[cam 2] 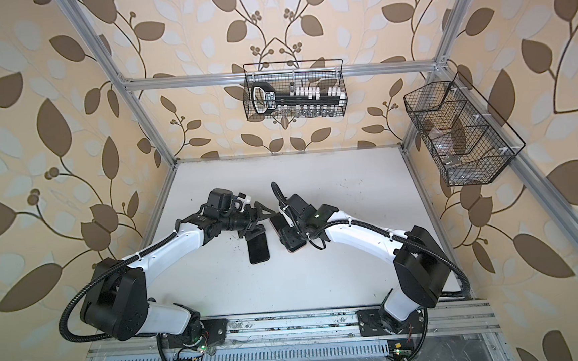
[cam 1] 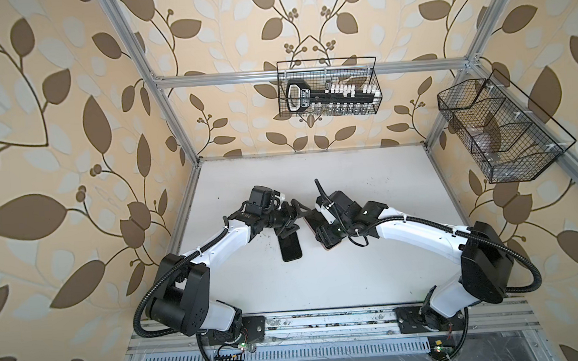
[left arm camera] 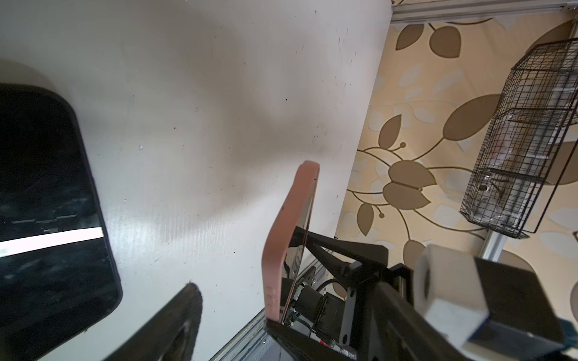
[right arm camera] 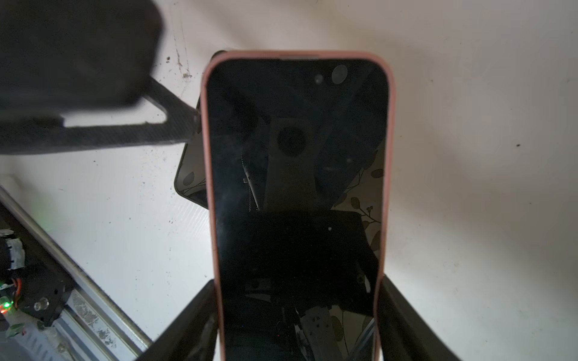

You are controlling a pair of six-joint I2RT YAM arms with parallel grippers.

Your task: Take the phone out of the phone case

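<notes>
The phone, dark screen up, sits in a pink phone case and is held tilted above the white table. My right gripper is shut on the case across its width, one finger on each long side. My left gripper is open at the case's far end. The pink case stands edge-on between its fingers, and neither finger touches it yet. In both top views the two grippers meet mid-table, the left gripper beside the cased phone.
A second black phone with no case visible lies flat on the table under the left gripper. A wire basket hangs on the back rail. Another wire basket hangs on the right wall. Aluminium frame rails border the table.
</notes>
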